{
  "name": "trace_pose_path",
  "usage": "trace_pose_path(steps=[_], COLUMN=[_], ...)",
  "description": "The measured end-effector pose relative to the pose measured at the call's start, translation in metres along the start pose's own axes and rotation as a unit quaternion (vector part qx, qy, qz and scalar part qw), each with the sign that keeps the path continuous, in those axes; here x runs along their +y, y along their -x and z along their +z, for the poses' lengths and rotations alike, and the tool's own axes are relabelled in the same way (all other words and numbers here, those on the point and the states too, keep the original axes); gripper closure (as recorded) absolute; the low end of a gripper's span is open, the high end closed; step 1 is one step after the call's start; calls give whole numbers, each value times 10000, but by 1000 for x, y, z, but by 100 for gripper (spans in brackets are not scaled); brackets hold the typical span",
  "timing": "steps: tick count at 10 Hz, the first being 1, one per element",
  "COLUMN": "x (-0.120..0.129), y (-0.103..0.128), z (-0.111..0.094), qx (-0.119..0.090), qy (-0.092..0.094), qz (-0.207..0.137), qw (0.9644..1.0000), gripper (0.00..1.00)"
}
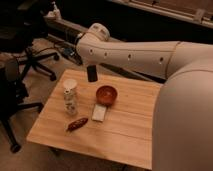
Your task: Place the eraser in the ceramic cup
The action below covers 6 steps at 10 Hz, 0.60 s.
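The ceramic cup (pixel 70 96) is a tall white cylinder with faint dark marks, standing upright on the left part of the wooden table (pixel 125 135). A flat black block, my shut gripper, hangs high above the table, behind and to the right of the cup. It is directly under the end of my white arm (pixel 130 52). I cannot tell whether it holds the eraser. The block is clearly apart from the cup.
A red-orange bowl (pixel 106 95) sits mid-table, right of the cup. A white flat pad (pixel 99 113) lies in front of it. A small red pepper-like item (pixel 77 124) lies front left. Black office chairs (pixel 20 75) stand to the left. My arm's large shell fills the right side.
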Motion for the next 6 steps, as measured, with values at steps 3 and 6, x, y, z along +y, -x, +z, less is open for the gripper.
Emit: trace_pose_path(steps=[3,6], x=[-6,-17], y=[-30,-61], z=[-14,-22], qx=[151,466], qy=[46,270], qz=[-106,-555], qw=[9998,9970], gripper=[100,100])
